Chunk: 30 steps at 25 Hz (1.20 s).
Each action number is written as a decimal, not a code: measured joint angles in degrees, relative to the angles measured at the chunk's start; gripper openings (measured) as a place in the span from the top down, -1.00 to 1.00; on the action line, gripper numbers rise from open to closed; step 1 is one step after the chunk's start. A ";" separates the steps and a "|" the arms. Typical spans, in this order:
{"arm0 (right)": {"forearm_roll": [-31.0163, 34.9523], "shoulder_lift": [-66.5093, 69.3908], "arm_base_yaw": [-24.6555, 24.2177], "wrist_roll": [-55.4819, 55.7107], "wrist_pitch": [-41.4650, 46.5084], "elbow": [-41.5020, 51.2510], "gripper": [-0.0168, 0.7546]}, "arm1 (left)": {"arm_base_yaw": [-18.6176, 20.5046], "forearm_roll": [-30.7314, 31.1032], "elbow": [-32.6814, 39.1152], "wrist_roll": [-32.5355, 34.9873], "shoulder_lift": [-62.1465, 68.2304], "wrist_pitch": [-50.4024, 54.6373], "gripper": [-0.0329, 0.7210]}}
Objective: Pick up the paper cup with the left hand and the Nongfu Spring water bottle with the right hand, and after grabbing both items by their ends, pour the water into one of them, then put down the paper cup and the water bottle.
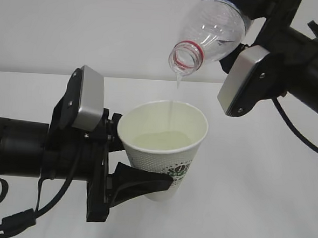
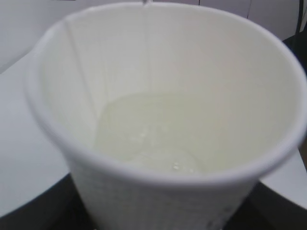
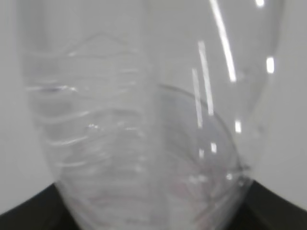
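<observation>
— Above the middle of the white table (image 1: 261, 211), what is the paper cup (image 1: 165, 152) doing?

— It hangs upright off the surface, clamped low on its wall by the left pincer (image 1: 124, 173). Black fingers (image 1: 139, 181) press against its dotted side next to the green-and-black logo, so the jaws stand fairly wide, closed on the cup itself. The left wrist view looks straight into its mouth: water (image 2: 153, 139) covers the bottom, with small bubbles near the close wall.

— And the bottle?

— The Nongfu Spring water bottle (image 1: 213, 30) is over the cup and towards the table's right side, tipped steeply so its open mouth with the red neck ring points down at the cup. A thin stream runs from the mouth into the cup. Very little liquid shows inside the clear ribbed body; the label is mostly out of the frame.

— Who holds it?

— The right pincer (image 1: 245, 16), reaching in from the upper right corner of the exterior view, grips the bottle's upper part; its jaws stand about as wide as the bottle body they hold. The right wrist view is filled by that clear plastic, too blurred for more detail.

— Do cup and bottle touch?

— No, they are apart, joined only by the falling stream.
</observation>
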 joint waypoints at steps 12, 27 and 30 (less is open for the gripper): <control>0.04 0.00 0.00 -0.08 -0.10 0.00 -0.26 | 0.00 0.00 0.00 0.00 0.00 0.00 -0.39; 0.13 0.00 0.00 -0.21 -0.10 0.00 -0.26 | 0.00 0.00 0.00 0.00 0.00 0.05 -0.39; 0.13 0.00 0.00 -0.21 -0.10 0.00 -0.26 | 0.00 0.00 0.00 0.00 0.00 0.05 -0.39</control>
